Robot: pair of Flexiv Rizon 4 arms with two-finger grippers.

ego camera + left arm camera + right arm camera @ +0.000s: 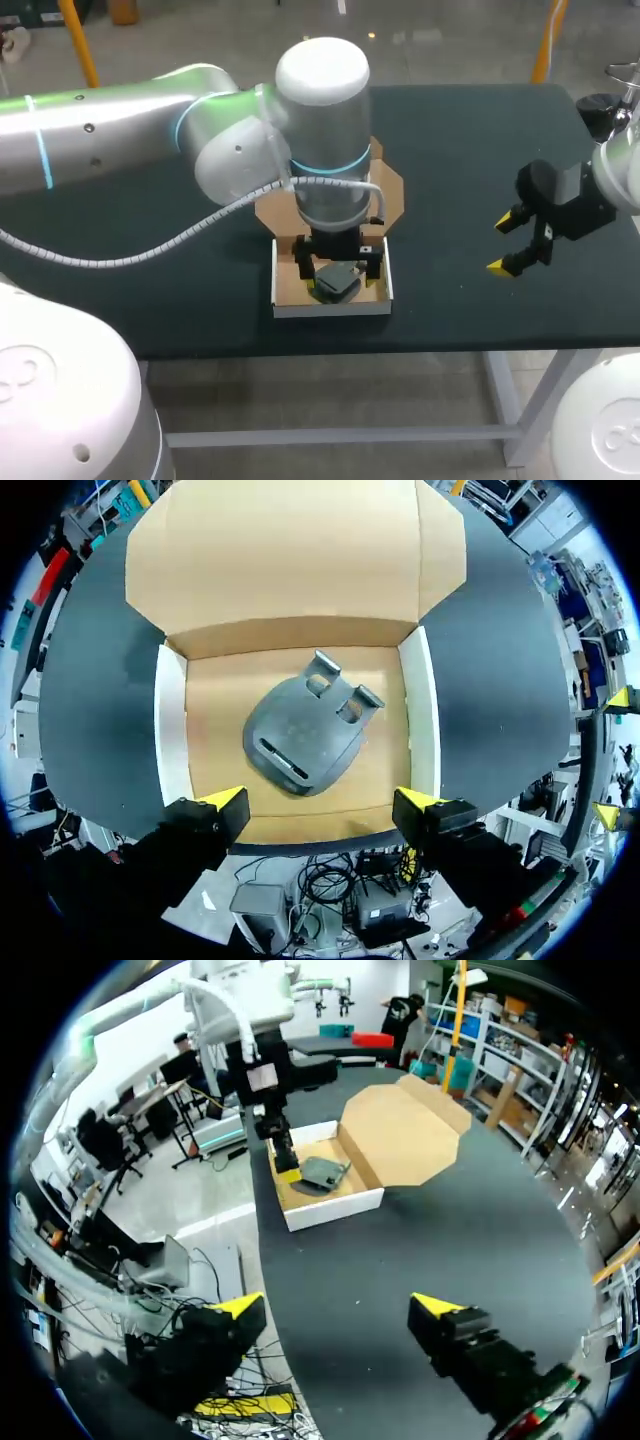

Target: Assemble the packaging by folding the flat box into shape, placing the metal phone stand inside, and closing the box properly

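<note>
Nearest you, the box (332, 307) sits close to the front edge of the dark worktop (460, 150), its white walls up and its brown floor showing. Your left hand (323, 800) hangs over it from above, fingers spread apart and clamped on nothing. Its yellow fingertips (228, 798) stand by the near wall, one toward each near corner. Just ahead of them the grey metal phone stand (300, 735) lies on the box floor, turned at an angle to the walls and touched by neither finger. Off to the right, well apart from the box, your right hand (505, 244) hovers above bare worktop, its fingers also apart and holding nothing. Farthest back, the lid flap (290, 550) lies folded open on the worktop behind the box's rear wall.
</note>
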